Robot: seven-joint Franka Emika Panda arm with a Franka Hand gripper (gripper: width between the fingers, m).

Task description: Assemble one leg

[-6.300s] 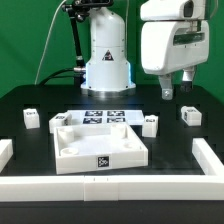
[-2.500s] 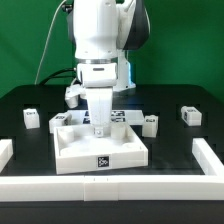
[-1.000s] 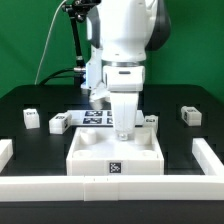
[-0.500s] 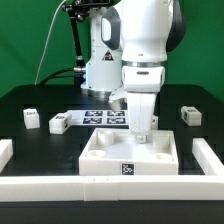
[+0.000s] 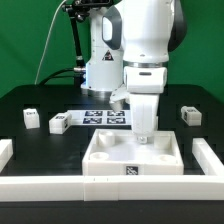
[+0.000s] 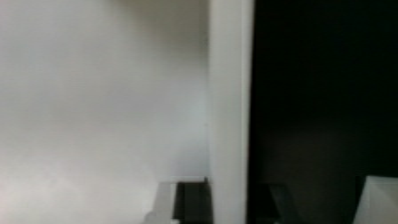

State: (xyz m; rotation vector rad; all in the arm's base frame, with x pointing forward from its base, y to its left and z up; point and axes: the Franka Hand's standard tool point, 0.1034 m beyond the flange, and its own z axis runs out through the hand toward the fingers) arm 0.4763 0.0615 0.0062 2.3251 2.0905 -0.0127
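Observation:
My gripper (image 5: 143,137) points straight down and is shut on the far wall of the large white tray piece (image 5: 110,163), which lies flat on the black table against the front border bar. In the wrist view the tray's wall (image 6: 228,80) runs between my dark fingertips (image 6: 192,203), and my gripper (image 6: 231,205) is closed on it. Three small white legs with marker tags stand apart from me. Two are at the exterior view's left (image 5: 31,118) (image 5: 59,123) and one is at the right (image 5: 190,114). None is held.
The marker board (image 5: 103,117) lies behind the tray, near the robot base (image 5: 100,70). Long white border bars run along the front (image 5: 60,189), the left (image 5: 5,150) and the right (image 5: 212,156) of the table.
My gripper came down from the upper right, took hold of the tray's far wall and slid the tray to the exterior view's right and toward the front bar. The last half second shows little motion.

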